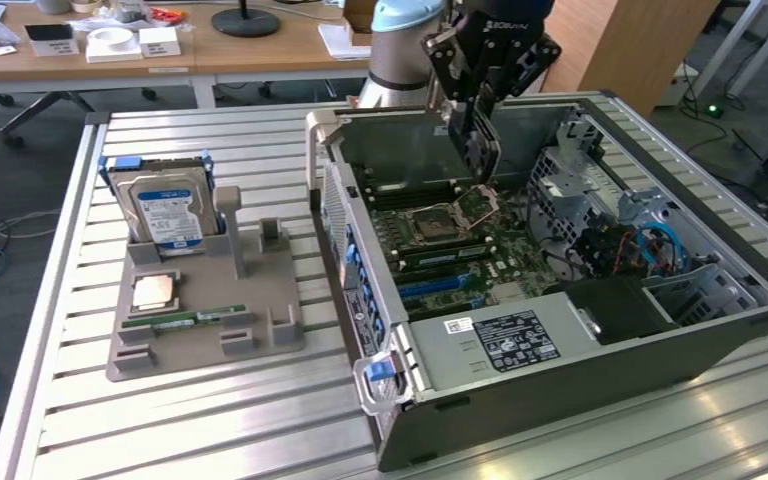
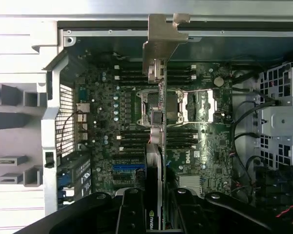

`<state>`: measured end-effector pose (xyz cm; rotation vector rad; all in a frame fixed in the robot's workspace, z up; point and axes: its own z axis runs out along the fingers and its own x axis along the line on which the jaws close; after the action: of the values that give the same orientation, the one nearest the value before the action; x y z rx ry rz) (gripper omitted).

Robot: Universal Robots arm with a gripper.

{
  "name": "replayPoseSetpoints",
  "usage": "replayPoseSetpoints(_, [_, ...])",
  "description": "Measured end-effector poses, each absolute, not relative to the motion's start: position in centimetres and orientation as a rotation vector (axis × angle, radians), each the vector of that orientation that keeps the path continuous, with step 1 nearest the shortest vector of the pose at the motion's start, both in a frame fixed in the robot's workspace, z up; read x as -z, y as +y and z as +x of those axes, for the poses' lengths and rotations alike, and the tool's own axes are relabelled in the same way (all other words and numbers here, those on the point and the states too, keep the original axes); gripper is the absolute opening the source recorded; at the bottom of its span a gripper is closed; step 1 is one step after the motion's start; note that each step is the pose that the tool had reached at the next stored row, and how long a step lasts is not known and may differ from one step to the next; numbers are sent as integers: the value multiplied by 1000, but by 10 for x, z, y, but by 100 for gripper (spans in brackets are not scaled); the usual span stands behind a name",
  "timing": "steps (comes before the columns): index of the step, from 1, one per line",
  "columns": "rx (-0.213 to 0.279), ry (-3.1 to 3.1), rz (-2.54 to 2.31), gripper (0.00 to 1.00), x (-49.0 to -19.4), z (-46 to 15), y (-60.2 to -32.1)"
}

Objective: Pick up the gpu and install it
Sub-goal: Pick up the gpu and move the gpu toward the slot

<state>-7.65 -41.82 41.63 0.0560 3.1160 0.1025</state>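
On the exterior view's left, a grey stand sits on the metal table with long grooves; a silver hard drive with a blue label stands upright at the back of the stand; in front of it a small square chip lies flat; just in front of the chip a thin green memory stick lies flat too.

Next to the stand, in the middle, is a big open computer case lying on its side; a blue latch sticks out at its near corner; a white label is on the grey box at the front; inside is the green main board, with a square chip socket in its middle and a blue slot near one edge.

Above the board is the robot arm's black hand; it is clenched on the gpu; in the wrist view the hand has one dark finger on each side of the card; the gpu is seen from its thin edge, and its silver bracket is at the end far from the hand; the card hangs down into the open case, over the socket; I cannot tell if its low end touches the board.

On the exterior view's right, blue cables curl inside the case beside silver metal cages.
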Motion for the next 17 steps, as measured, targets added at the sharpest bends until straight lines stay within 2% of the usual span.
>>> replayPoseSetpoints(17, [-108, 3116, 56, 26, -416, -21, -418])
